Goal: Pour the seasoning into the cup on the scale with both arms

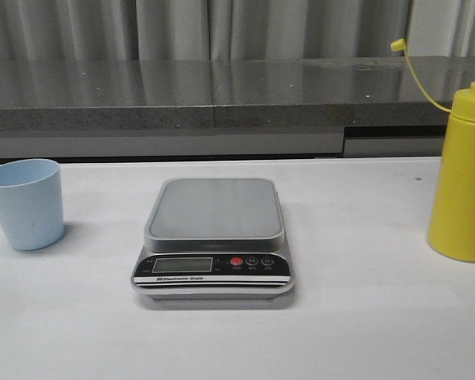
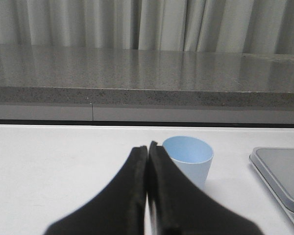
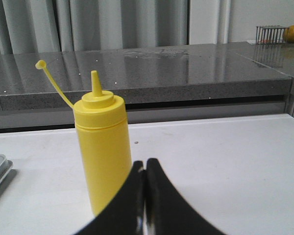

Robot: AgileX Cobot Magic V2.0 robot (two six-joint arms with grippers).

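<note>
Yellow squeeze bottle (image 1: 461,180) upright at right edge of front view, nozzle uncapped, tethered cap (image 1: 397,45) raised at upper right. Digital kitchen scale (image 1: 214,236) at centre, platform bare; pale blue cup (image 1: 25,203) upright at far left, off the scale. Left gripper (image 2: 147,147) and right gripper (image 3: 145,164) each pressed closed, holding nothing, low in respective wrist frames.

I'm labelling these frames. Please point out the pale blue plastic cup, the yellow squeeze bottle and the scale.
Pale blue plastic cup (image 1: 25,207): front view, outer wall.
Tall yellow squeeze bottle (image 3: 104,156): right wrist view, body.
Flat silver-grey digital scale (image 1: 215,207): front view, platform centre.
</note>
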